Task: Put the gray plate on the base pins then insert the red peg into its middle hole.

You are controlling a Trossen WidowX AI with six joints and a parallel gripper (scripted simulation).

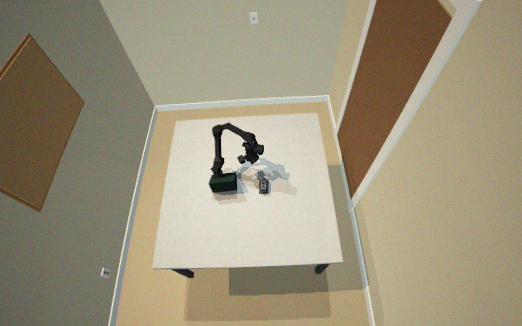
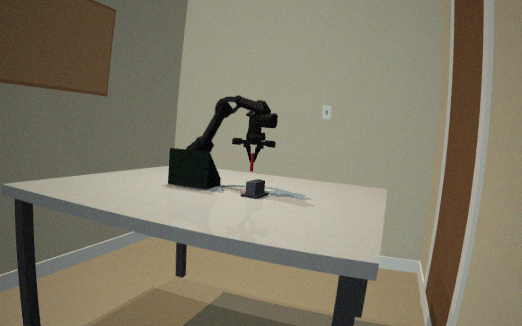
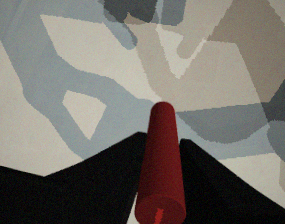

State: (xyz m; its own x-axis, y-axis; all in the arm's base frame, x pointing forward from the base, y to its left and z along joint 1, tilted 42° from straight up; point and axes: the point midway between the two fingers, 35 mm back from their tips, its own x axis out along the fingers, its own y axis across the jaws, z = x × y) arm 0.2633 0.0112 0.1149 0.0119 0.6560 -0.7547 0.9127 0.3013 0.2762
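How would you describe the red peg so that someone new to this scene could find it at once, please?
Start at the white table and find the black arm rising from its dark green base box. Follow the arm to its gripper, which hangs above the table. The red peg is pinched between the fingers, pointing down, above and behind the small gray block; it is the only red thing there.

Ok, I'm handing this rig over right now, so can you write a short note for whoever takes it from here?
Gripper: shut on the red cylindrical peg, held upright in the air above the white table.
Gray plate and base: they show as one small dark gray block on the table, beside the arm's dark mount; whether the plate lies flat on the pins cannot be told.
Done: peg picked up.
Left: bring the peg over the plate's middle hole, insert it fully, release.
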